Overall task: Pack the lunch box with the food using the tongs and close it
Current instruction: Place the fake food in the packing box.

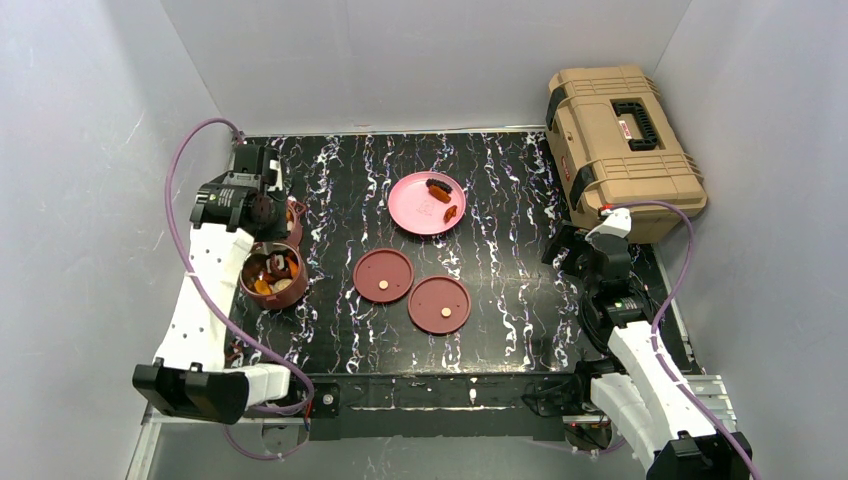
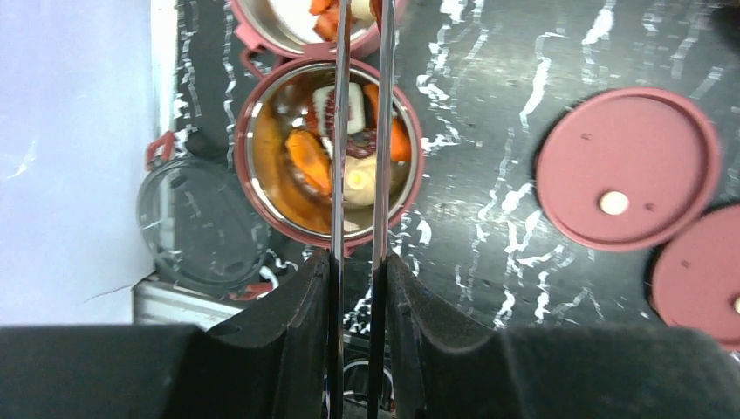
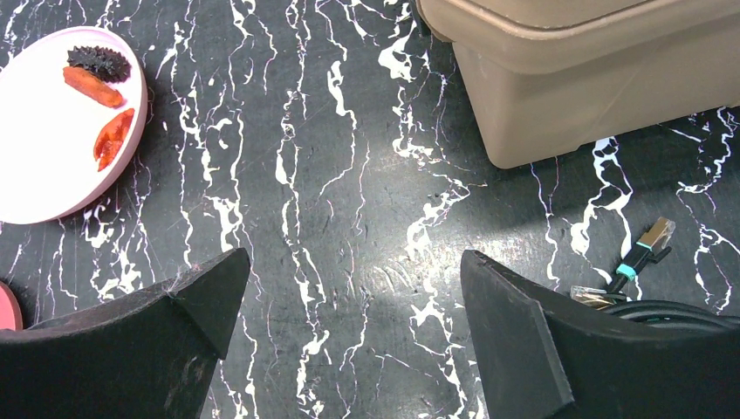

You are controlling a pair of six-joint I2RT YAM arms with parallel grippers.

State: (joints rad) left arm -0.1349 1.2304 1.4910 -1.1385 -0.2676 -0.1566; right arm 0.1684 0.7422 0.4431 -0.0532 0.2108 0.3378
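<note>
The tongs (image 2: 339, 131) are clamped in the left gripper (image 2: 358, 262), their arms set narrowly apart above the near bowl (image 2: 241, 153), where food (image 2: 307, 161) is heaped; their tips are cut off over the far bowl (image 2: 262, 30), so a catch cannot be told; a dark lid (image 2: 201, 227) at the edge of the table (image 2: 489, 131) is shown by the left wrist view only; two disc lids (image 1: 383, 275) lie side by side; three pieces (image 1: 438, 187) are seen on the pink plate (image 1: 412, 210); the right gripper (image 3: 353, 257) is spread wide over open tabletop beside the toolbox (image 3: 567, 87).
</note>
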